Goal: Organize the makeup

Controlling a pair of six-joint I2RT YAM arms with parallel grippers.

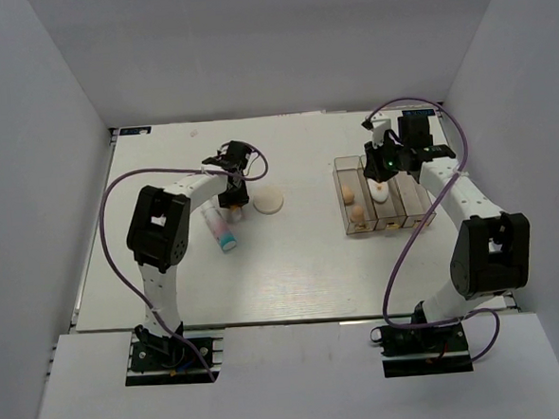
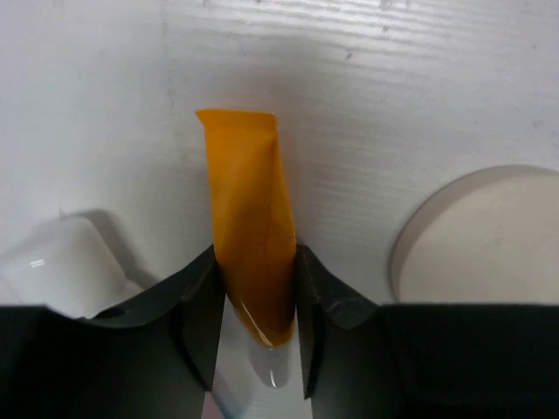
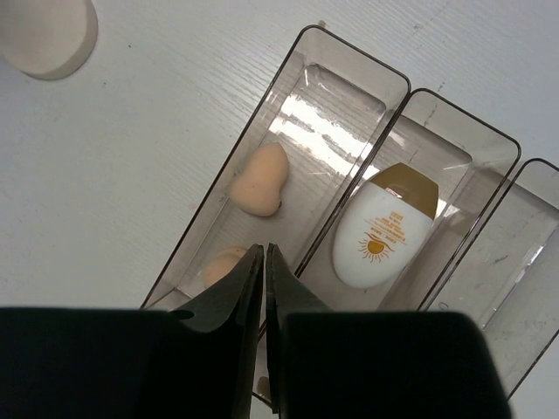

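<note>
My left gripper (image 1: 234, 186) (image 2: 255, 258) is shut on the orange tube (image 2: 247, 209), its pale cap showing between the fingers low over the table. The white-pink-blue tube (image 1: 221, 226) lies just beside it, and its white end (image 2: 61, 266) shows in the left wrist view. The round cream compact (image 1: 268, 200) (image 2: 489, 236) lies to the right. My right gripper (image 1: 383, 168) (image 3: 264, 255) is shut and empty above the clear box (image 1: 423, 222). Two beige sponges (image 3: 259, 179) (image 3: 223, 266) lie in its left compartment, and the white oval piece (image 3: 383, 234) lies in the middle one.
The box's right compartment (image 3: 515, 262) holds nothing. The compact also shows at the top left of the right wrist view (image 3: 48, 35). Grey walls enclose the white table (image 1: 302, 275) on three sides.
</note>
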